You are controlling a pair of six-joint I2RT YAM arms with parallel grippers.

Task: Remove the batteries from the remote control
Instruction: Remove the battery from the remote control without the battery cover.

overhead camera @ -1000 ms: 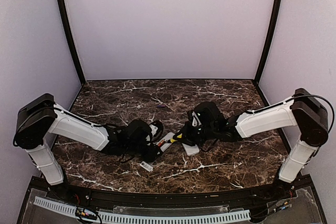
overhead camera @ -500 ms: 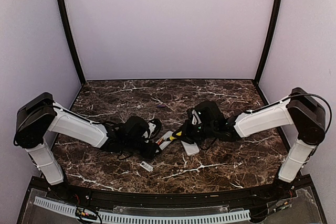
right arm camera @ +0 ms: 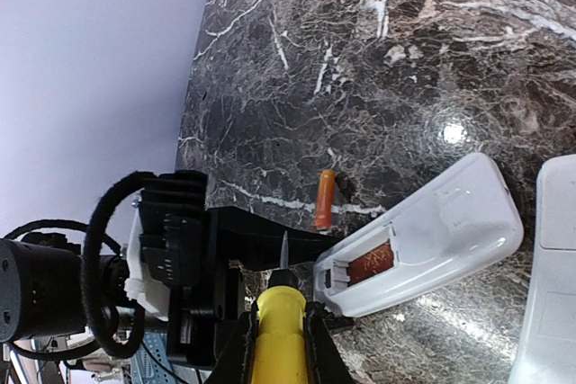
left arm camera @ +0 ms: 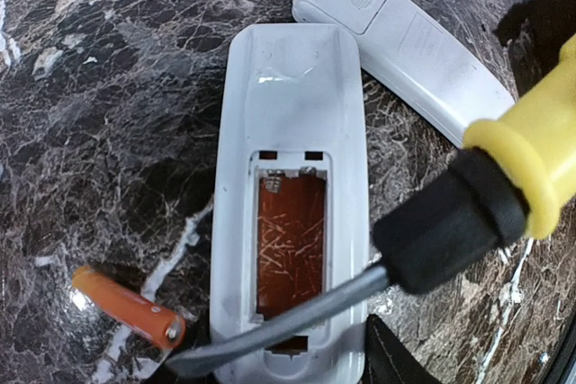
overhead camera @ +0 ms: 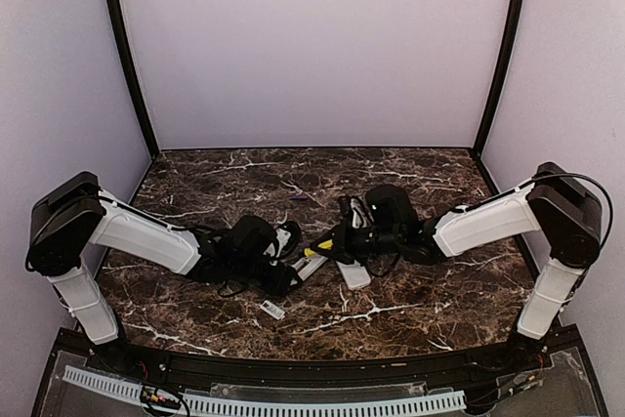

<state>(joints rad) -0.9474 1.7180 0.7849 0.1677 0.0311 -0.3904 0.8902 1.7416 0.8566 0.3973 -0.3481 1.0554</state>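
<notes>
at the wrists, not overhead: empty remote (left arm camera: 292, 114) gripped by left tool (overhead camera: 291, 259), right tool (right arm camera: 281, 348) closed on screwdriver (left arm camera: 504, 168)

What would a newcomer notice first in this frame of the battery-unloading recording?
At the middle of the marble table, a yellow-handled screwdriver clamped in the right gripper reaches its shaft across the end of the battery bay in the open remote. No battery sits in that bay. A battery lies loose beside the remote.
</notes>
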